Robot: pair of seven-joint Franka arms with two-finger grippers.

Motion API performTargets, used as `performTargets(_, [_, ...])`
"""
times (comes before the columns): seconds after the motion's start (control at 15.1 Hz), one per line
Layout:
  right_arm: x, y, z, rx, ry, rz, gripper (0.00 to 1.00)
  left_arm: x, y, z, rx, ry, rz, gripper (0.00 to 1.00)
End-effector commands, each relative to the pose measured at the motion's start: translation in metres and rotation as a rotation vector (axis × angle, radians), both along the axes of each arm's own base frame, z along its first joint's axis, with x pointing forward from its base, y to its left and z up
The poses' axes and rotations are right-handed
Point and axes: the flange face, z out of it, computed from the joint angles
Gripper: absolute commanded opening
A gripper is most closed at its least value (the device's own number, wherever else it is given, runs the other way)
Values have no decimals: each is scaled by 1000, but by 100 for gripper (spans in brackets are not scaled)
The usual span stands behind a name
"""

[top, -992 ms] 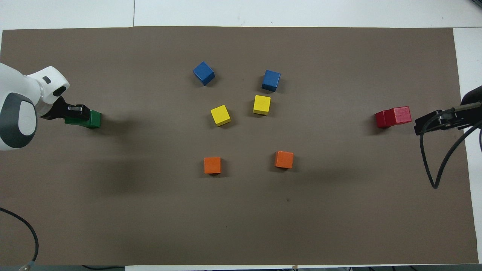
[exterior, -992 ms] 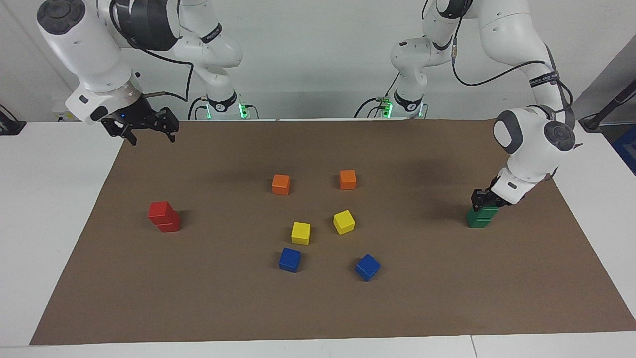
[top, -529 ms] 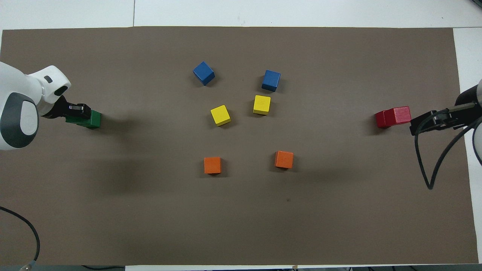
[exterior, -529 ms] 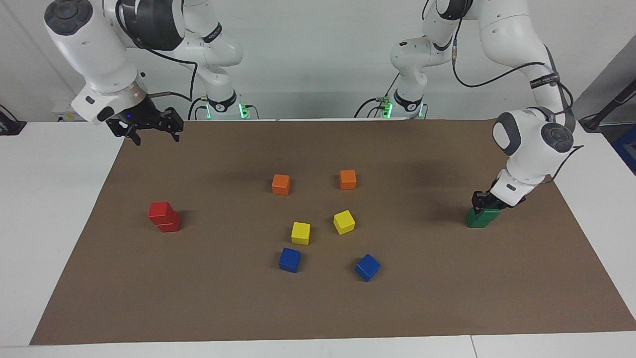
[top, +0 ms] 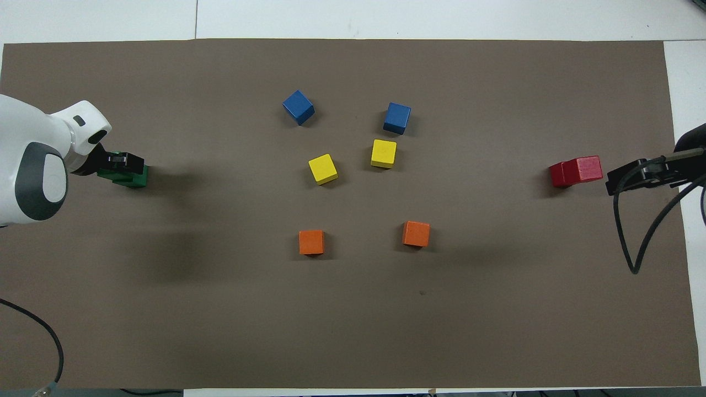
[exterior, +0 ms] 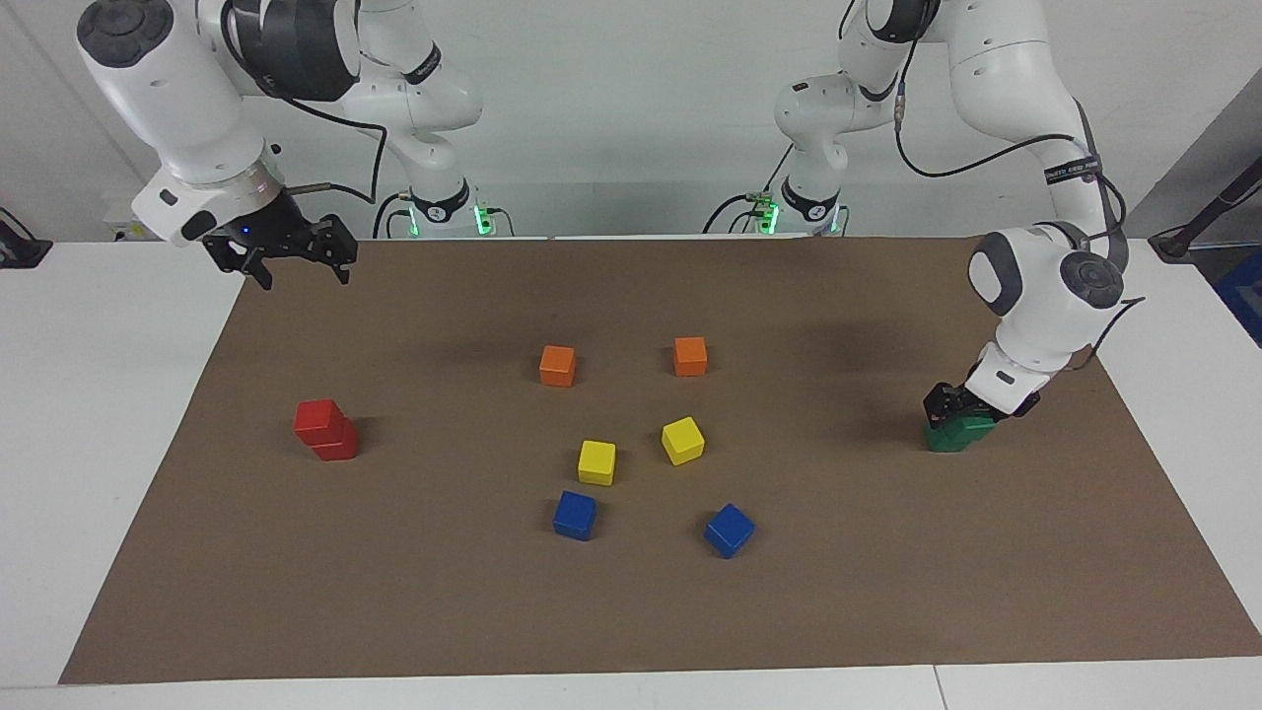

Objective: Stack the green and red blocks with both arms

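Observation:
Two green blocks (exterior: 961, 436) stand stacked at the left arm's end of the mat, showing as one dark green patch (top: 138, 177) in the overhead view. My left gripper (exterior: 948, 404) sits low on the upper green block and hides most of it. Two red blocks (exterior: 325, 431) are stacked at the right arm's end, the upper one set a little askew (top: 573, 172). My right gripper (exterior: 304, 271) hangs open and empty in the air over the right arm's end of the mat, well above and apart from the red stack.
Two orange cubes (exterior: 557, 365) (exterior: 690, 356), two yellow cubes (exterior: 596, 461) (exterior: 682, 440) and two blue cubes (exterior: 575, 515) (exterior: 730, 530) lie loose in the middle of the brown mat (exterior: 887, 592). A black cable (top: 634, 237) loops down from the right arm.
My left gripper has shifted slightly over the green stack toward the table's middle and now covers more of the upper block. The right gripper swayed a little and is back where it was.

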Motion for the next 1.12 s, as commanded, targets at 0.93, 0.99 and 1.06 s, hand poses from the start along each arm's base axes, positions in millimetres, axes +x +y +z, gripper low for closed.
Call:
performTargets(0.93, [5,1,3,12,-38,-15,100,-72,-18,204,-10,148,158,100])
performTargets(0.99, [5,2,2,12,-38,-15,100,-79,-19,207,-9,162,157,100])
performTargets(1.06, [5,3,2,12,-38,-15,100,-84,-20,209,-7,172,155,100])
